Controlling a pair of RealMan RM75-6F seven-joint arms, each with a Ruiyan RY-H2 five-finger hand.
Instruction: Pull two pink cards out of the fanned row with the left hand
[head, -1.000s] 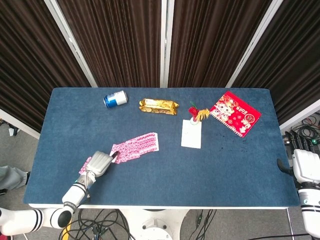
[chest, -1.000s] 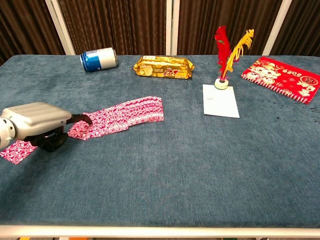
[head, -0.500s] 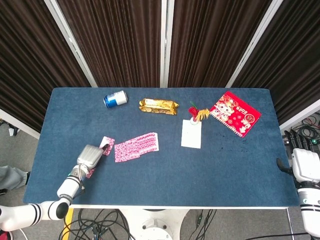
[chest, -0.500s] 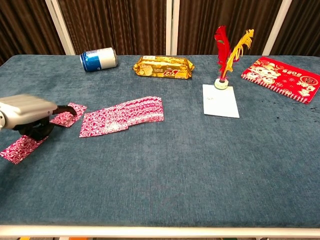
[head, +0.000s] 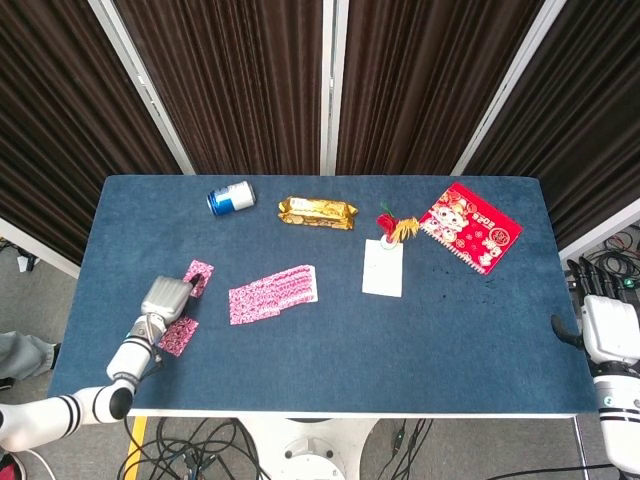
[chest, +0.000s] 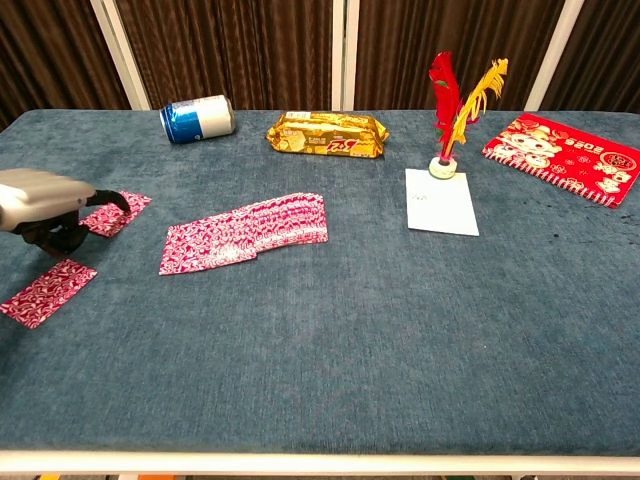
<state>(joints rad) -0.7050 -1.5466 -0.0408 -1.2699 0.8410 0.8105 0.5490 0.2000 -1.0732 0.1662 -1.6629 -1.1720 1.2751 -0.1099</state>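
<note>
My left hand (chest: 45, 205) sits low over the table's (head: 470, 330) left side, fingertips pressing down on one pink card (chest: 117, 213) that lies apart from the fanned row (chest: 247, 232), to its left. In the head view that card (head: 196, 277) pokes out just beyond the hand (head: 165, 298). Nothing is gripped; fingers look curled down w/ the tips on the card, but how far apart they are I can't tell from either view.

Second pink card (chest: 47, 292) lies flat near the front-left edge, clear of the hand in the chest view, w/ blue cloth between it and the first card. Head view shows it (head: 178, 334) just beside my forearm.

The row is still a tidy fan of pink cards approx mid-left on the table, well apart from both pulled cards.

Right hand (head: 603, 335) hangs off the table's right edge, only partly in frame; can't tell its finger state.

Far side: blue can (chest: 198, 117) on its side, gold snack pack (chest: 326, 137), white card (chest: 440, 201) w/ a red-and-yellow feather shuttlecock (chest: 455, 110) standing at its far end, red calendar (chest: 563, 157) at far right.
</note>
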